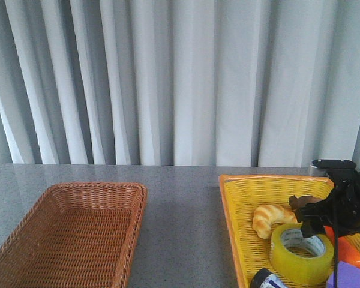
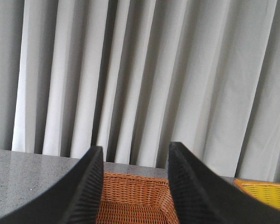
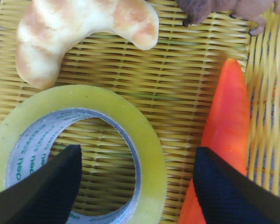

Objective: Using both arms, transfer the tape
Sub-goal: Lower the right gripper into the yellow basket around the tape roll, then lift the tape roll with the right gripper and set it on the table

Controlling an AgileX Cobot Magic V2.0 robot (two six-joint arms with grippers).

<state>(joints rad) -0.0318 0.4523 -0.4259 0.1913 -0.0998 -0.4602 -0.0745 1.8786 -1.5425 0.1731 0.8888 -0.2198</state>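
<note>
Yellow-green tape (image 3: 79,140) with white, green-lettered core, golden-brown striped croissant (image 3: 79,32), orange carrot (image 3: 226,135), yellow woven basket (image 1: 240,216), russet wicker basket (image 1: 72,234), speckled grey surface (image 1: 186,228), pale grey pleated curtain (image 1: 180,78).

We see tape (image 1: 302,253) crowded in yellow basket (image 1: 240,222): croissant (image 1: 273,218) just beyond it on far-left side, carrot (image 3: 228,135) close on its right, dark round object (image 1: 265,279) just near-left of it. Right gripper (image 3: 135,179) straddles tape wall, one finger inside core, other between tape and carrot; narrow gap there. Brown basket (image 1: 72,231) at left holds nothing. Bare tabletop strip (image 1: 183,231) between baskets. Left gripper (image 2: 135,186) spread, nothing between fingers.
</note>
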